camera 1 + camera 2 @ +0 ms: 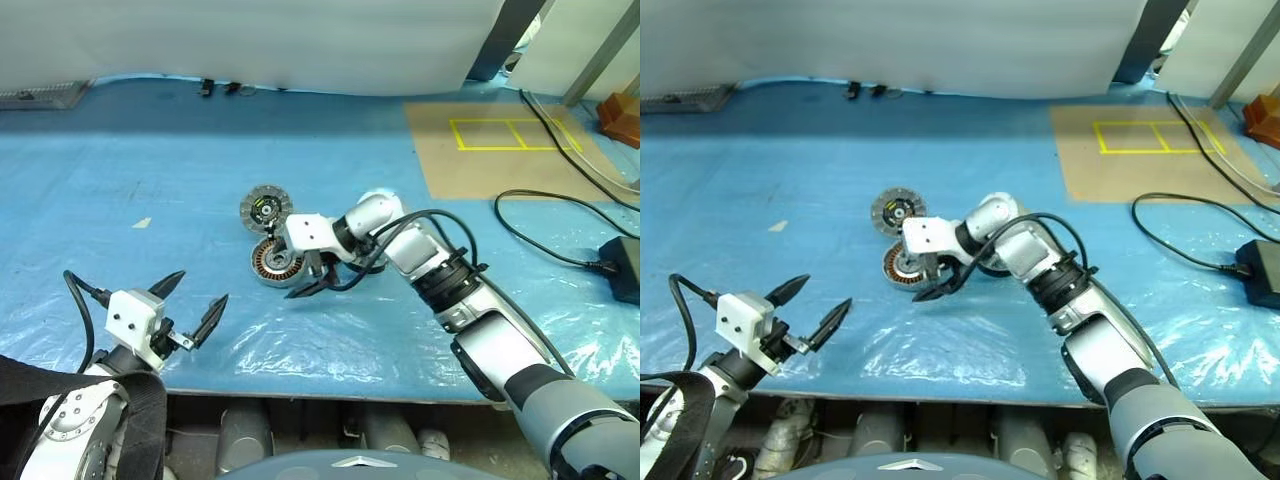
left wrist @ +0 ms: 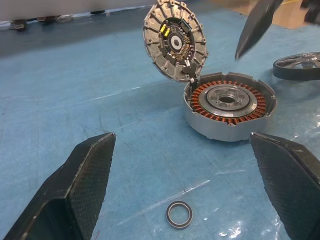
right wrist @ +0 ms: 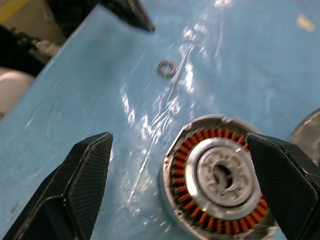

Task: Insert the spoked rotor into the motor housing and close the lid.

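The motor housing (image 1: pixel 277 263), a silver can with copper windings, lies open on the blue sheet (image 1: pixel 150 180); it also shows at the housing (image 2: pixel 229 104). The ribbed lid (image 2: pixel 175 40) stands tilted at the housing's far rim, its black centre and yellow marks showing. The spoked rotor (image 2: pixel 298 65) lies on the sheet beyond the housing, mostly behind my right arm. My right gripper (image 1: pixel 312 283) hovers just above the housing (image 3: pixel 217 180), open and holding nothing. My left gripper (image 1: pixel 200 290) is open and holds nothing, near the table's front left.
A small dark ring (image 2: pixel 179 214) lies on the sheet between my left gripper and the housing. A brown board with yellow tape (image 1: pixel 500 145) sits at the back right. Black cables and a power adapter (image 1: pixel 622 268) lie at the right edge.
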